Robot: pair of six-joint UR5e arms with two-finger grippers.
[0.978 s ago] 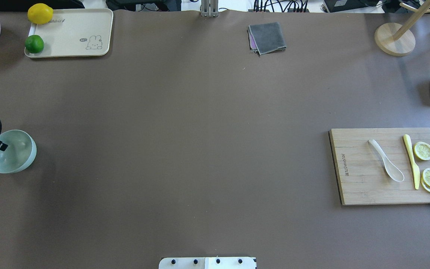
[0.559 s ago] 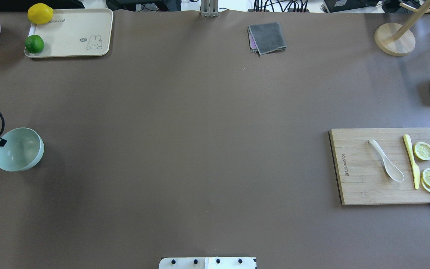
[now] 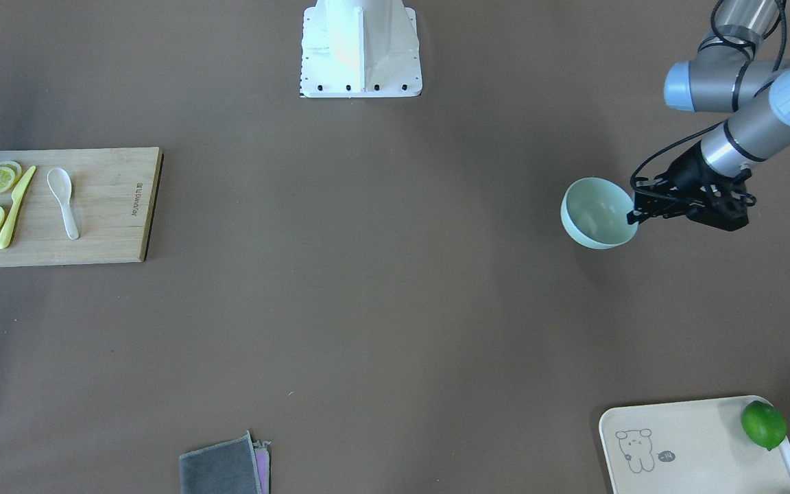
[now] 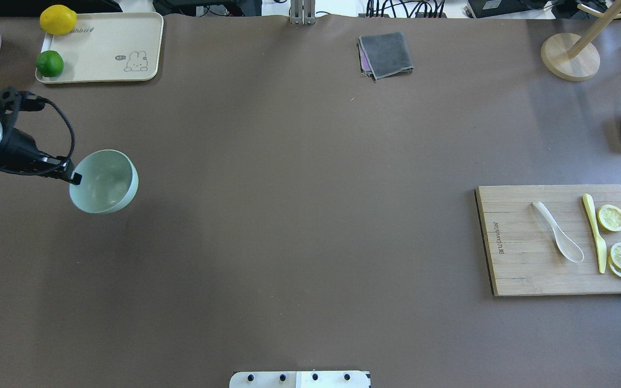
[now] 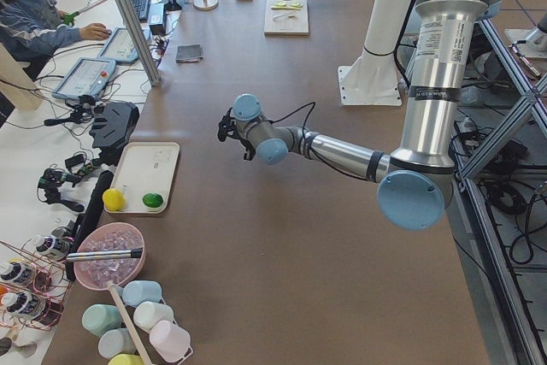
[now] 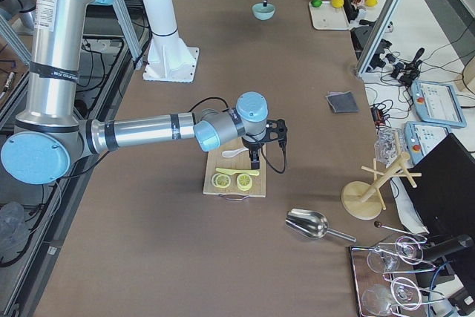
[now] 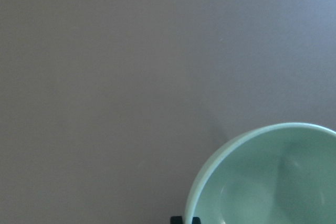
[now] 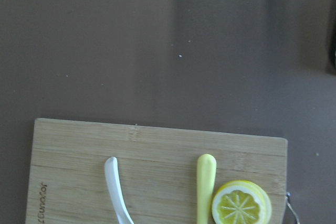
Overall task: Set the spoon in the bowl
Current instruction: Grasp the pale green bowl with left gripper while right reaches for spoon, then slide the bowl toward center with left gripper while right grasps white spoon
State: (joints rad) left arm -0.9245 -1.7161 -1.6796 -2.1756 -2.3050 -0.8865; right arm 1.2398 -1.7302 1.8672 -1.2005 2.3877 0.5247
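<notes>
left pincer (image 4: 75, 178): clamped on bowl (image 4: 107, 182) rim | right pincer (image 6: 256, 159): cannot tell | spoon (image 4: 564, 243): on board (image 4: 515, 258), beside knife (image 4: 594, 233)

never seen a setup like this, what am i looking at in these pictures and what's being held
This is a robot with two arms at a brown table, each ending in a two-finger claw. Cameras look from above, across the table, both ends and each wrist. The left claw pinches the rim of a mint-green bowl. The right claw hovers near a wooden board bearing a white spoon, a yellow knife and lemon slices; I cannot tell whether it is open.
</notes>
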